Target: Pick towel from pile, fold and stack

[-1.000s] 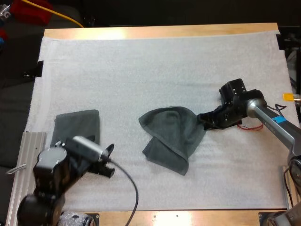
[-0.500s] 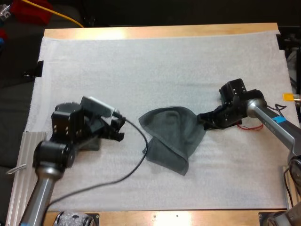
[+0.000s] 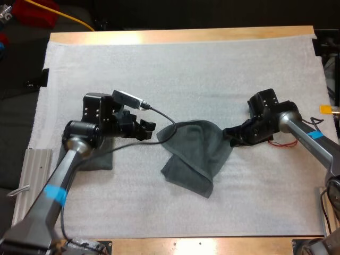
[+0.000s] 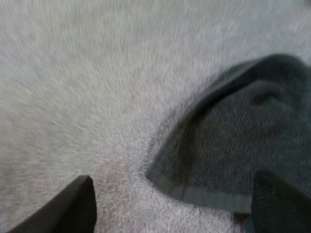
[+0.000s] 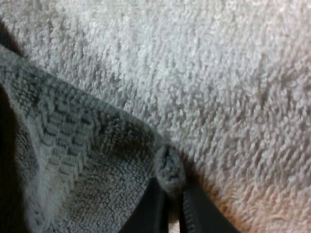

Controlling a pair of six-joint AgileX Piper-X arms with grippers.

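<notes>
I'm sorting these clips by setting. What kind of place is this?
Probably a robotics lab bench, not a home: a wooden table covered by a white mat, with the left gripper open beside a crumpled towel and the right gripper pinching its corner.

Robotics lab: two robot arms at a wooden table with white mat.
</notes>
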